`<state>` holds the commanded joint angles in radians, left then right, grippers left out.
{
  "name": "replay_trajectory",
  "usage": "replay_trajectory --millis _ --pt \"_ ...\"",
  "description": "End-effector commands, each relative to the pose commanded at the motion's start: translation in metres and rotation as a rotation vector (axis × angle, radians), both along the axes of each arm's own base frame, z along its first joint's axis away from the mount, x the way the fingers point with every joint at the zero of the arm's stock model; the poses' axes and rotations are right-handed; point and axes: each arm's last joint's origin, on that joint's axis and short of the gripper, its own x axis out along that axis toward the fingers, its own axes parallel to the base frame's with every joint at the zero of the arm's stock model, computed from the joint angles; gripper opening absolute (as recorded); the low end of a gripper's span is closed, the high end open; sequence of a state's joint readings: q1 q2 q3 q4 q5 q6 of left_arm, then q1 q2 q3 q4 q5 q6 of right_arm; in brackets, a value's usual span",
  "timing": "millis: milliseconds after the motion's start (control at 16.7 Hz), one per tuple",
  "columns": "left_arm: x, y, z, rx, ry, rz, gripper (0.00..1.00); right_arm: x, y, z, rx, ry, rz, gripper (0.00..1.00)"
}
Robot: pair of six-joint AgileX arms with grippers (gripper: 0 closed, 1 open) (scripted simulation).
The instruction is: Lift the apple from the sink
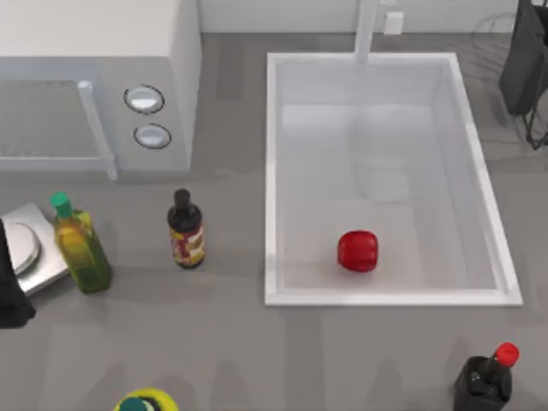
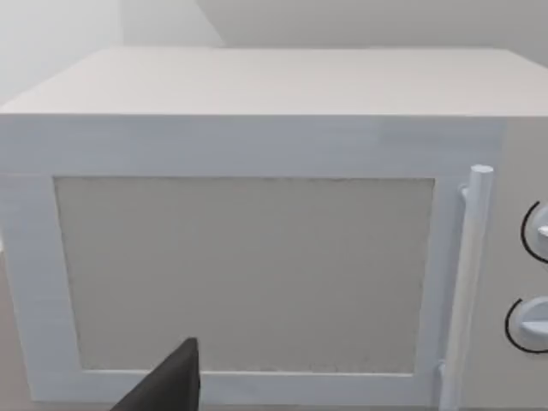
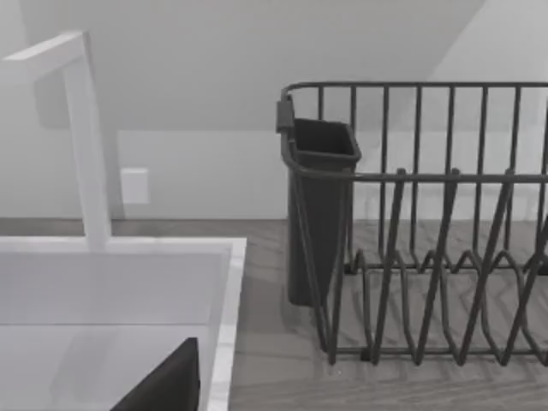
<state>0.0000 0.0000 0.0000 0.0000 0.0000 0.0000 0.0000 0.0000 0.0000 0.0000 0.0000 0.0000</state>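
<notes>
The apple [image 1: 357,251] sits on the sink [image 1: 388,299] floor, near the basin's front edge, a bit left of centre, upright and touching neither wall. Sink takes the right-centre of the tabletop, w/ its white faucet [image 1: 368,30] at the back rim; in the right wrist view the faucet [image 3: 81,137] stands over the sink rim [image 3: 224,317]. My left arm is parked at the tabletop's left edge, dark bulk over the grey scale [image 1: 30,248]; its wrist cam faces the microwave [image 2: 257,248] door, and a dark finger tip [image 2: 167,390] pokes in. Can't tell if the left gripper is released or clenched. My right arm is out of the top view, off to the right and in front of the dish rack [image 1: 505,51]; its wrist view has the rack [image 3: 428,257] w/ a dark cutlery cup [image 3: 317,214], and again I can't tell the right gripper's state. Microwave [image 1: 94,94] is at the back left. Oil bottle w/ green cap [image 1: 81,244] and dark sauce bottle [image 1: 185,231] stand left of the sink, apart from each other. Dark red-capped bottle [image 1: 486,377] is at the front right corner, a yellow-green thing [image 1: 147,401] at the front edge.
</notes>
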Motion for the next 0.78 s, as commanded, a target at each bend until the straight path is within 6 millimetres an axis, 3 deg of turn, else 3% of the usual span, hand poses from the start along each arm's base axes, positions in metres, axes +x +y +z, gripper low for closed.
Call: replay_trajectory --millis 360,600,780 --pt "0.000 0.000 0.000 0.000 0.000 0.000 1.00 0.001 0.002 0.013 0.020 0.057 0.019 1.00" --pt "0.000 0.000 0.000 0.000 0.000 0.000 1.00 0.011 0.008 0.046 0.068 0.204 0.061 1.00" --pt "0.000 0.000 0.000 0.000 0.000 0.000 1.00 0.031 0.017 0.076 0.107 0.363 0.096 1.00"
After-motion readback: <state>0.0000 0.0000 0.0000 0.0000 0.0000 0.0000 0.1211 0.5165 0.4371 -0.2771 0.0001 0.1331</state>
